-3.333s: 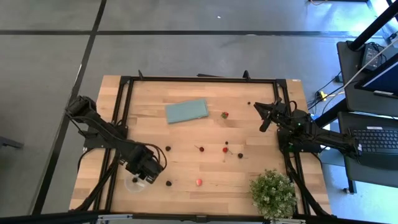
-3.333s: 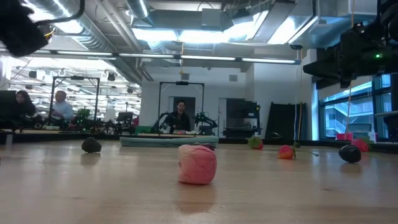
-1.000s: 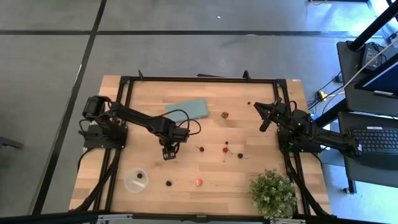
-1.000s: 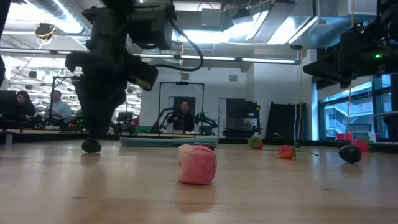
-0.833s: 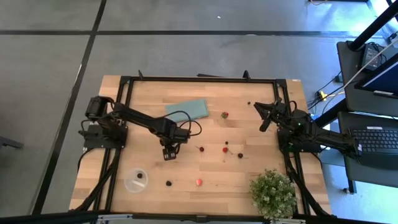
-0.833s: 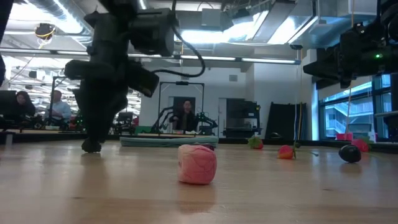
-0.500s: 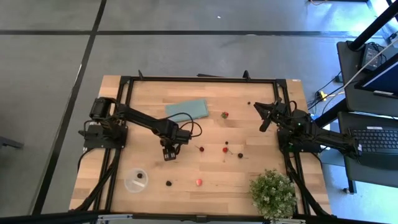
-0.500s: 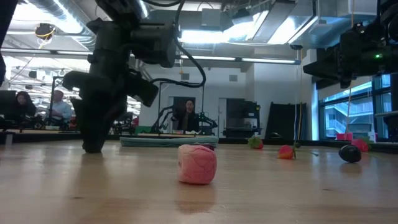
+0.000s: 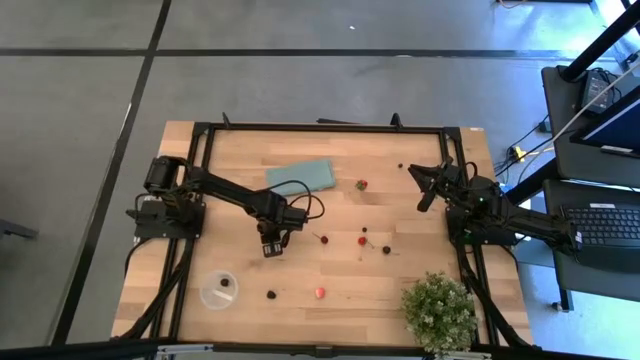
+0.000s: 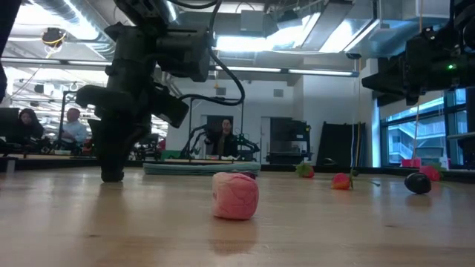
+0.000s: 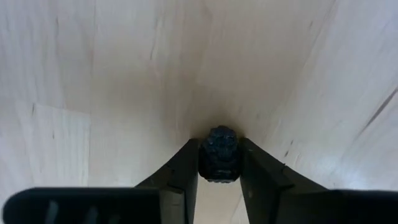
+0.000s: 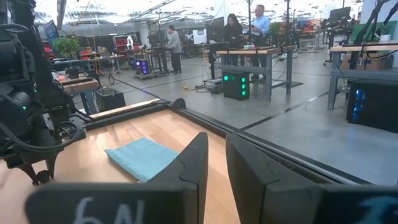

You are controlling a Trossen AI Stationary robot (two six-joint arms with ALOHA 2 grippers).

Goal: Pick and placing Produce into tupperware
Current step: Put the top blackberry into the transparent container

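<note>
Berry (image 11: pixel 219 154) between left claw (image 11: pixel 219 163) fingers

Right tool (image 12: pixel 214 163) fingers near-closed, teal cloth (image 12: pixel 142 158) beyond, left arm (image 12: pixel 28 112) — people behind

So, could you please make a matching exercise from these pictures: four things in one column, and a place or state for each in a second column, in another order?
Things:
1. dark berry
2. tupperware
3. potted plant
4. teal cloth

Places or states:
A. at the near right corner of the table
B. between the left gripper's fingers
C. flat on the wood at the far side of the table
D. near the front left, with one dark piece inside

Pairs: 1-B, 2-D, 3-A, 4-C
</note>
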